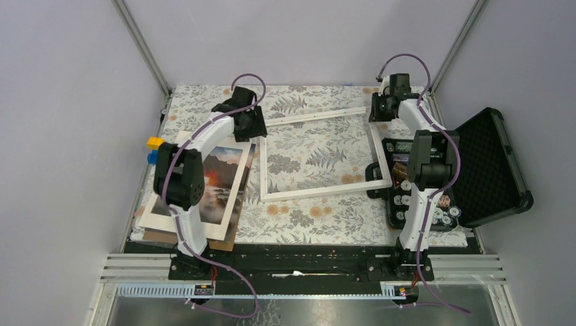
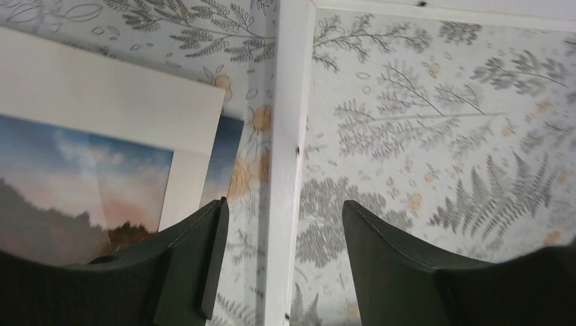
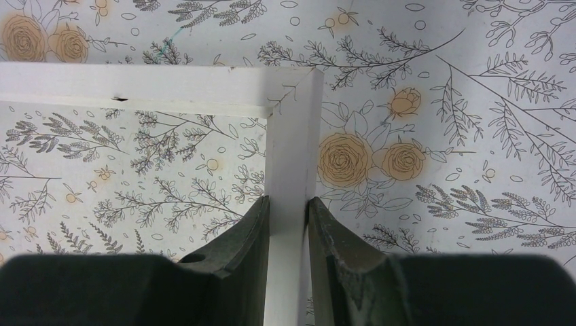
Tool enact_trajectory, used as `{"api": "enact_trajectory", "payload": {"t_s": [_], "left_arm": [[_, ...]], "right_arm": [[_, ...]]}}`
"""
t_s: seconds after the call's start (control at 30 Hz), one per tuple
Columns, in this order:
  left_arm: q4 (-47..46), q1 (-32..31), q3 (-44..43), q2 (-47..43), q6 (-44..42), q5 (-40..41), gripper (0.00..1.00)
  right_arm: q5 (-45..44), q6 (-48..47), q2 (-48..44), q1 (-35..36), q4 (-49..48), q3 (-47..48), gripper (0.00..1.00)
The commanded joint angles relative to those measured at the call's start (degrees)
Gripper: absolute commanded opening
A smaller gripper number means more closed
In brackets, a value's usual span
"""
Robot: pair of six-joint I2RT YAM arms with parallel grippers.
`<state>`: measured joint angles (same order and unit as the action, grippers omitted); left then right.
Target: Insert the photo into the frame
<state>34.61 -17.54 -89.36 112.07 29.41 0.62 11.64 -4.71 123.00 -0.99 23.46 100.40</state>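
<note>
Top external view: both arms are stretched to the far corners of the frame (image 1: 319, 191). The right gripper (image 3: 289, 204) is clamped on its right rail. The left gripper (image 2: 282, 217) is spread apart astride its left rail. The frame is laid flat, long axis crosswise. The photo (image 1: 219, 175) is seen just left of it.

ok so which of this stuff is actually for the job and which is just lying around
For the job: photo, frame.
Lying about: white mat, brown backing board, open black case, yellow block, blue block.
</note>
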Motion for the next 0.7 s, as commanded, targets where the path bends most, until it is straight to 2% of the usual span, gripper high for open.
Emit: {"api": "enact_trajectory", "payload": {"t_s": [0.0,0.17,0.43,0.5,0.67], "left_arm": [[1.85,-1.47,4.85,-9.5,-0.46,-0.08,0.7],[5.28,-6.29,11.21,-14.77,2.06,2.22,0.74],[7.37,-11.92,18.54,-19.14,5.8,5.5,0.72],[7.07,-12.39,18.86,-18.19,6.11,4.87,0.69],[6.92,-12.52,19.57,-15.95,6.04,7.32,0.5]], "right_arm": [[-0.15,-0.22,-1.31,-0.12,-0.71,-0.31,0.0],[-0.17,-0.39,-1.45,-0.06,-0.53,-0.38,0.0],[0.99,-0.4,-1.48,-0.08,-0.58,-0.29,0.0],[0.83,-0.4,-1.37,-0.08,-0.52,-0.29,0.0],[1.13,-0.39,-1.42,-0.06,-0.17,-0.36,0.0]]}}
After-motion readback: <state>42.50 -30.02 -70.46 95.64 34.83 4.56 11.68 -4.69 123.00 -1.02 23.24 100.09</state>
